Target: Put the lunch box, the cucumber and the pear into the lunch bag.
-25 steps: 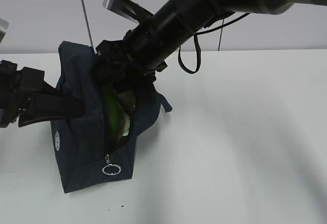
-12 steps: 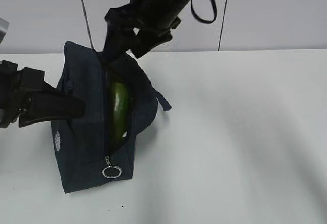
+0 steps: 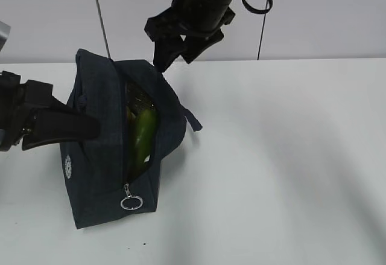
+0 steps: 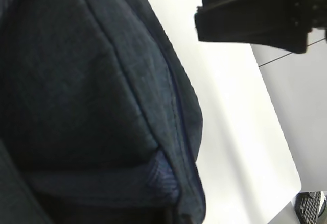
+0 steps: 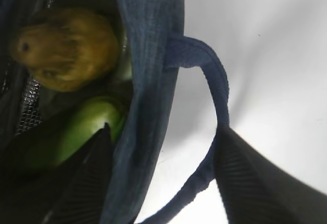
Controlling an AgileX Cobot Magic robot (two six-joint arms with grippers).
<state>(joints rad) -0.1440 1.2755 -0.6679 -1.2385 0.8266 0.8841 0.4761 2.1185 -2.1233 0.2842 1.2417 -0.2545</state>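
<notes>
The lunch bag (image 3: pixel 105 150) stands on the white table (image 3: pixel 277 156) at the left of the scene, its zipper drawn open along the top. Inside it the cucumber (image 3: pixel 140 133) lies lengthwise, a smooth glossy green showing through the gap. The right wrist view looks down into the opening and shows the pear (image 5: pixel 66 46) resting in the bag just beyond the cucumber (image 5: pixel 76 132), the two touching or nearly so. The pear is a dull yellow with lumpy, mottled skin and a small dark dimple at one end. A silvery mesh-patterned lining shows on the bag's inner wall beside the fruit. The lunch box cannot be made out in any view.

The bag is boxy, of dark navy woven cloth with a fine ribbed texture, stitched seams and a black zipper. A round metal ring (image 3: pixel 131 201) hangs from the zipper at the near end. A padded loop handle (image 5: pixel 212 132) curves out from the bag's right side over the table. A small pale round emblem (image 3: pixel 67 166) sits on the left face; its writing is too small to read.

The right gripper (image 3: pixel 172 51) hangs above the far end of the bag, its dark ribbed fingers (image 5: pixel 245 183) spread apart with nothing between them. The left gripper (image 3: pixel 66 126) presses against the bag's left side; in its own wrist view navy cloth (image 4: pixel 92 106) fills most of the frame, and its jaws are shut.
</notes>
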